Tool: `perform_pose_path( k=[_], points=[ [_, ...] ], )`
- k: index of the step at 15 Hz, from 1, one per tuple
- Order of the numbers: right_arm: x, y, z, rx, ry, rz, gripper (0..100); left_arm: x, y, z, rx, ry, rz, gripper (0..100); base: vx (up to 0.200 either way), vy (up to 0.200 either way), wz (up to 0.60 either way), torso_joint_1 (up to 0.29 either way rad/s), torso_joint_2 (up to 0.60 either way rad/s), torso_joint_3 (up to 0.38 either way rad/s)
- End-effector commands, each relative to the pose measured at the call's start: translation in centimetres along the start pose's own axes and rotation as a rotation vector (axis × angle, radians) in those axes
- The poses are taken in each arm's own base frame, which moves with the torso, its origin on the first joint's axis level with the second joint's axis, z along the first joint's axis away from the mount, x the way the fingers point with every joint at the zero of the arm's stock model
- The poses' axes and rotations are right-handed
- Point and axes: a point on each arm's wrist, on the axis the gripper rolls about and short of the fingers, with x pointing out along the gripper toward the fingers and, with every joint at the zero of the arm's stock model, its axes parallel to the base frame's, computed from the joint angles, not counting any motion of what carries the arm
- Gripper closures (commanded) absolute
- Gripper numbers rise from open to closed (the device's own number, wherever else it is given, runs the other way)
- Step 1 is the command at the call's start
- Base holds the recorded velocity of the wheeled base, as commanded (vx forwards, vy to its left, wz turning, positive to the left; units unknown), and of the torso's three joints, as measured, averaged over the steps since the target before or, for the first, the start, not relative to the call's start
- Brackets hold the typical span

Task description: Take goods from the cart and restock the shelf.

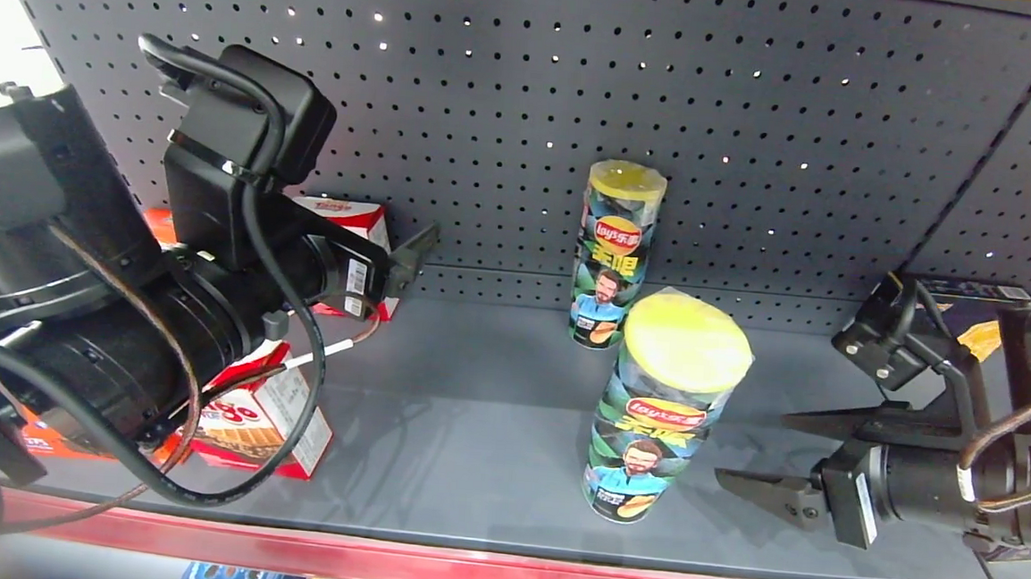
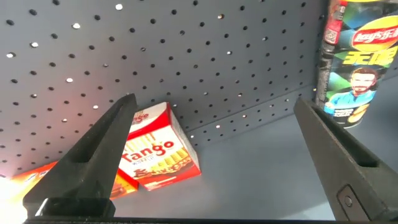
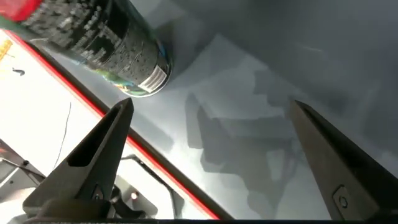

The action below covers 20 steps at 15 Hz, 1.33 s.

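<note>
Two tall chip cans with yellow lids stand upright on the grey shelf (image 1: 472,412): one at the back by the pegboard (image 1: 614,253), one nearer the front edge (image 1: 665,406). My right gripper (image 1: 752,449) is open just right of the front can, its fingers pointing at it without touching. In the right wrist view the can's base (image 3: 118,50) lies beyond the open gripper (image 3: 211,107). My left gripper (image 1: 401,265) hovers open at the shelf's left, holding nothing. The left wrist view shows a red-and-white wafer box (image 2: 158,149) past the gripper (image 2: 214,106) and the back can (image 2: 360,62) to one side.
Another red-and-white box (image 1: 266,417) sits at the front left under my left arm, with an orange pack (image 1: 41,439) beside it. A dark box (image 1: 969,335) stands at the far right. The shelf has a red front lip (image 1: 498,575). Bare shelf lies between the boxes and the cans.
</note>
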Motion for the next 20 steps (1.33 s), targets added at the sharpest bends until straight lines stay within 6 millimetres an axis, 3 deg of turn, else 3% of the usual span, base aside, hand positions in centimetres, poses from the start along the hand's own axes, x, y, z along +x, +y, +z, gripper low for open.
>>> perform_pose_path(
  k=[1,10,15,20],
  points=[
    [1.1,0.3,0.4,-0.011,0.015,0.02,0,0.1,0.0,-0.1,0.001,0.002,0.0,0,0.0,0.0,0.0,0.0,0.0,0.0],
    [3.7,-0.1,1.3,-0.071,0.04,0.022,0,0.1,0.0,0.0,-0.004,-0.016,0.004,0,0.0,0.0,0.0,0.0,0.0,0.0],
    [2.8,-0.4,1.8,-0.067,0.008,0.006,0,0.2,0.0,0.1,-0.006,-0.026,0.006,0,0.0,0.0,0.0,0.0,0.0,0.0],
    [3.7,-0.3,2.3,-0.071,0.01,0.013,0,0.2,0.0,0.2,-0.006,-0.028,0.008,0,0.0,0.0,0.0,0.0,0.0,0.0]
  ],
)
